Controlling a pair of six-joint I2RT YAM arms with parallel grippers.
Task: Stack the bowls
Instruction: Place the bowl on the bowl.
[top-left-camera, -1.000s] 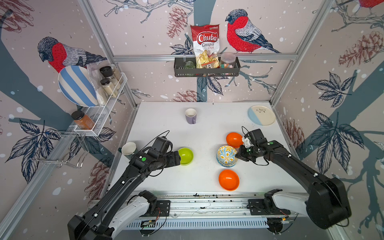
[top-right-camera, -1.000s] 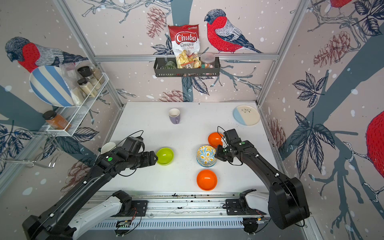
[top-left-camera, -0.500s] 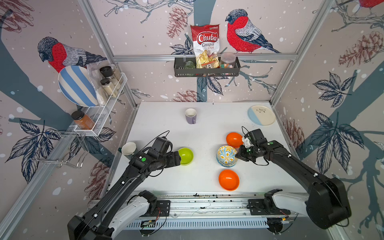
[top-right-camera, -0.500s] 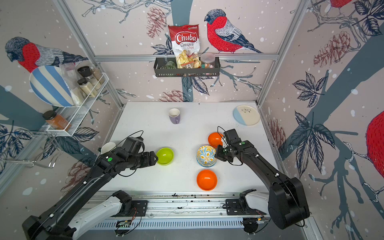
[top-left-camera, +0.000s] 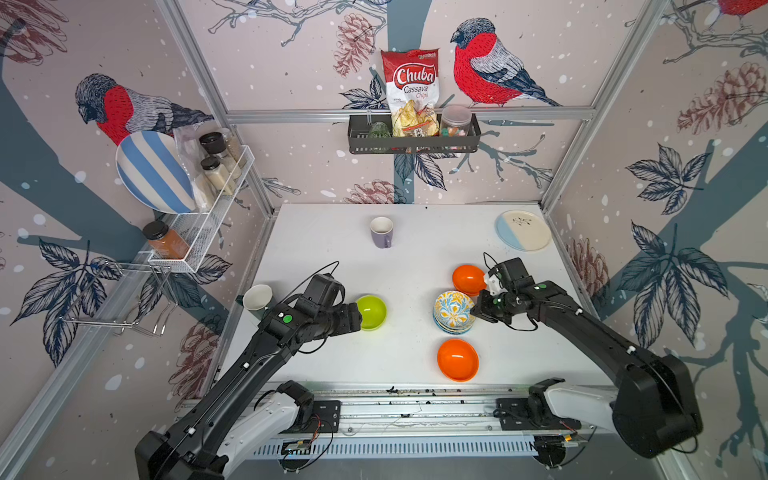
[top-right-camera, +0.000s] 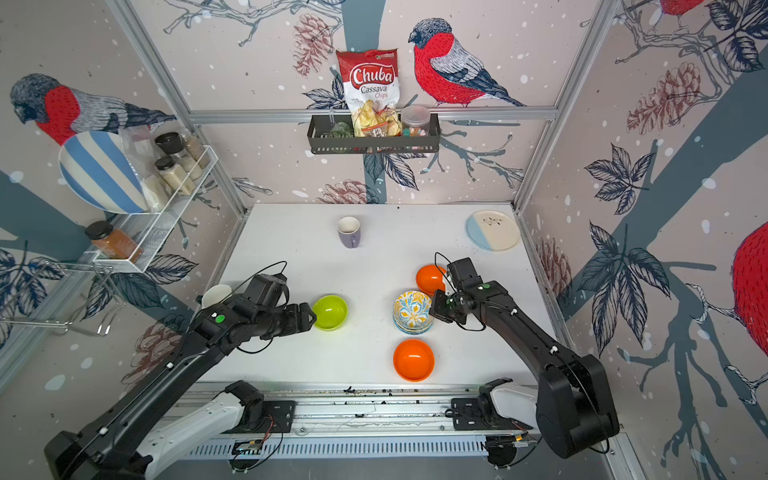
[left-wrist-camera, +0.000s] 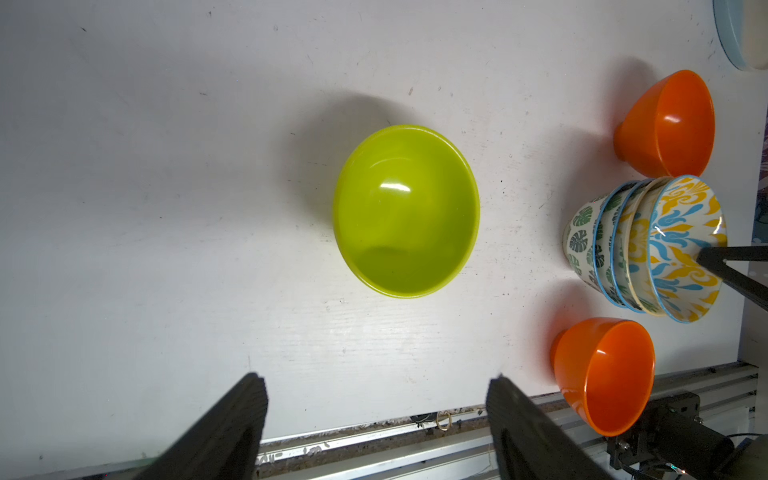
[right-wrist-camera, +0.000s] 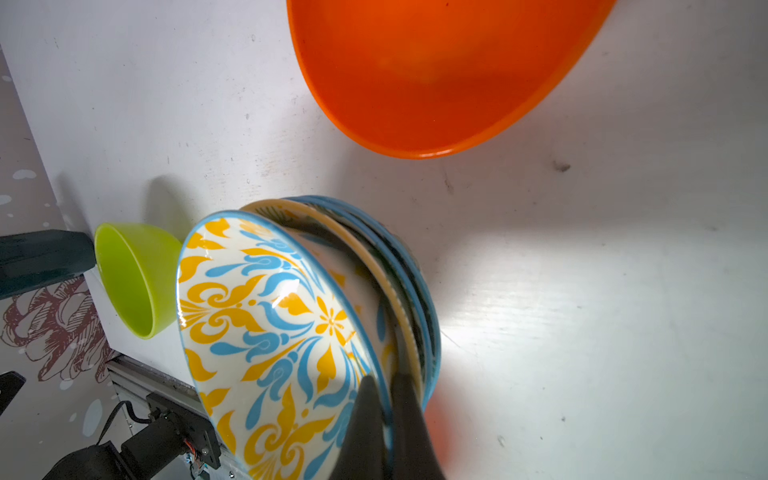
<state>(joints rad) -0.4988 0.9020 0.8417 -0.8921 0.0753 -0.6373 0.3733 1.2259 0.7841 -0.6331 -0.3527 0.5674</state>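
Observation:
A lime green bowl stands alone left of centre. My left gripper is open just to its left, with nothing between the fingers. At centre right, several patterned bowls sit nested in a stack, with a yellow and blue floral bowl on top. My right gripper is shut on that top bowl's right rim. One orange bowl stands just behind the stack. A second orange bowl stands in front of it.
A purple mug stands at the back centre and a flat cream-and-blue plate at the back right. A white cup sits at the table's left edge beside my left arm. A metal rail runs along the front.

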